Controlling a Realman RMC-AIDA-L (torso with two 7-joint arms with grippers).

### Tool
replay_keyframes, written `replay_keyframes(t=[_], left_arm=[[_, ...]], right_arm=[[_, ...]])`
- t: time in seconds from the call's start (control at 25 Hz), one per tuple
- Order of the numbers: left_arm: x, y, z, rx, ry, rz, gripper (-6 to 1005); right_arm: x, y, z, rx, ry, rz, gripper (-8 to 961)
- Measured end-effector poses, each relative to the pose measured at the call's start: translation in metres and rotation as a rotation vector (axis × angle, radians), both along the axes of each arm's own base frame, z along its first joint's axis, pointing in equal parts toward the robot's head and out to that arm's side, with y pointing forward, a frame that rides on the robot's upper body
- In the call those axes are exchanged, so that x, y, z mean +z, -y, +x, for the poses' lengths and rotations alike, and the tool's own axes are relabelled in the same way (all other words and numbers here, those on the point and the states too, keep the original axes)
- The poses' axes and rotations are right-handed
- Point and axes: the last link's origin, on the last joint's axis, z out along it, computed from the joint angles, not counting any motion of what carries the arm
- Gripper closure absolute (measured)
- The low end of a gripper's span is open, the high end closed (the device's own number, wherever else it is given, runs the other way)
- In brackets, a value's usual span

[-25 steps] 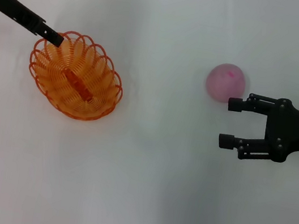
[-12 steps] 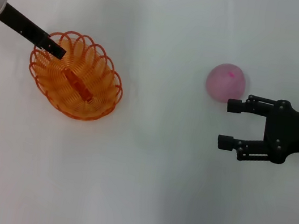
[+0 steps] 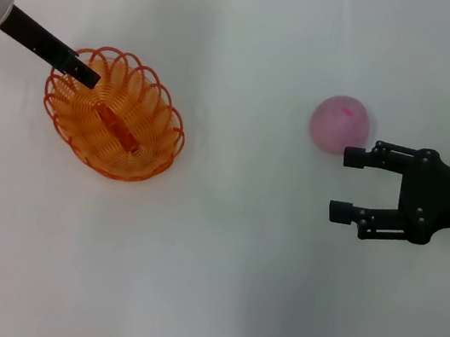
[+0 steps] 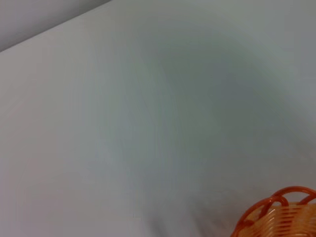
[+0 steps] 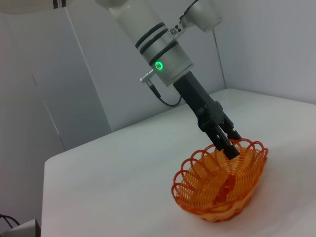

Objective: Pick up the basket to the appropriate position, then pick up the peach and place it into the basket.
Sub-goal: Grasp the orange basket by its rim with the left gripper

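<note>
One orange looped-wire basket (image 3: 114,114) with the left gripper (image 3: 85,74) at its rim, grip unclear; one pale pink round peach (image 3: 339,124) beside the spread, empty right gripper (image 3: 345,184).

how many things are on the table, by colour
orange: 1, the oval openwork plastic-wire basket
pink: 1, the round pale peach
total: 2 things on the white table
The left gripper is at the basket's rim; the right gripper is open beside the peach.
</note>
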Motion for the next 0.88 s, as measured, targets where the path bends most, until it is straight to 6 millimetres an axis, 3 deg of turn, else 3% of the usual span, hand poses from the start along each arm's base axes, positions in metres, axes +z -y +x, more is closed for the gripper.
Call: replay_keyframes(t=[0.2,0.64,0.88], left_arm=[[0.0000,-0.0002,0.0007,0.003,0.003,0.001,160],[-0.0064,0.0028,0.0045,0.001,0.005,-0.028,638],[-0.0079,0.0027,0.0060,-0.006,0.006,-0.030,849]], right_arm=[[0.0007,-0.0001,0.0001,-0.002,-0.004,0.006,36],[0.0011,-0.0016,-0.0011,-0.002,-0.010,0.013,37],[0.0004,-0.0017,-0.0016,-0.001,-0.012,0.012,37]])
